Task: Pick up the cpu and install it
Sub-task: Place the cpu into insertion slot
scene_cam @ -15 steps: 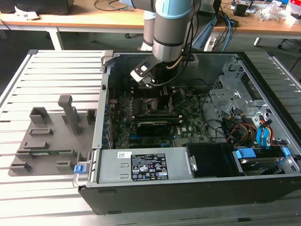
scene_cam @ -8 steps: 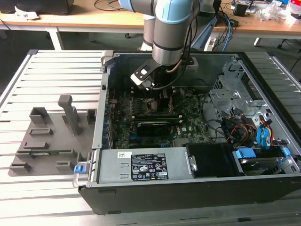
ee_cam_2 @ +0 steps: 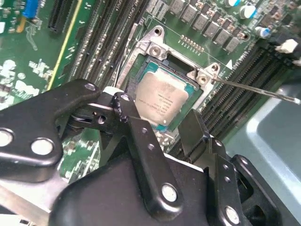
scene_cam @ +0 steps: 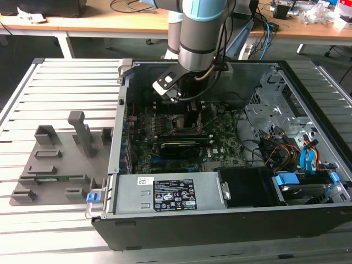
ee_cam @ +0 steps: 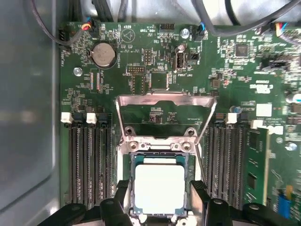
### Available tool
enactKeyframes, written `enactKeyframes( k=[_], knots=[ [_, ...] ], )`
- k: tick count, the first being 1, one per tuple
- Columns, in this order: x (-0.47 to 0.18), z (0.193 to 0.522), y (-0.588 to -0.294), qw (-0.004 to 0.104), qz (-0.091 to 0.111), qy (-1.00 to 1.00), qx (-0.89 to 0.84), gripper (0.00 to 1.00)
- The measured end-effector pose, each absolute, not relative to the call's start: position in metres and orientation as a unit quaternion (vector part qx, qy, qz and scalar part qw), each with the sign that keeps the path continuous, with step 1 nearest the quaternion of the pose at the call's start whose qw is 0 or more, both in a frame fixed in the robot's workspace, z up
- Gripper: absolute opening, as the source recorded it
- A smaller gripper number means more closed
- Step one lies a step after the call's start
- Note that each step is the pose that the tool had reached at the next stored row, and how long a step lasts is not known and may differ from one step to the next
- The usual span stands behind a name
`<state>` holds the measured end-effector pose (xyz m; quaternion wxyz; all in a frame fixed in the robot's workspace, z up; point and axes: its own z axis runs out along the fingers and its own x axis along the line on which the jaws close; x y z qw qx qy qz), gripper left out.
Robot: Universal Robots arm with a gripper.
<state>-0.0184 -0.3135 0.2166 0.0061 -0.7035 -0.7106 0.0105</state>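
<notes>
Straddling, black gripper (ee_cam: pixel 160 202) jaws parted and empty, small silvery square cpu (ee_cam_2: pixel 162 96) lying socketed toward black case's (scene_cam: pixel 231 225) eleven o'clock, silver clamp plate (ee_cam: pixel 165 100) standing unlatched.

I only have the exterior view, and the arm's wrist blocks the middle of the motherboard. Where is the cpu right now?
Observer: In the first wrist view the cpu lies flat inside the socket, silvery top up.
Operator: Is the socket's cover closed over it?
Observer: No. The metal load plate is swung open, away from the cpu.
Operator: And the latch?
Observer: In the second wrist view a thin metal lever juts out from the socket's corner, not across the cpu.
</notes>
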Motion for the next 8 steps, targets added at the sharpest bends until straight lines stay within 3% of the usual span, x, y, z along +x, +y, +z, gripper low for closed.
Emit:
enactKeyframes(
  k=[8],
  knots=[
    [-0.018,0.257,-0.314,0.006,0.011,-0.711,-0.704,0.62]
  ],
)
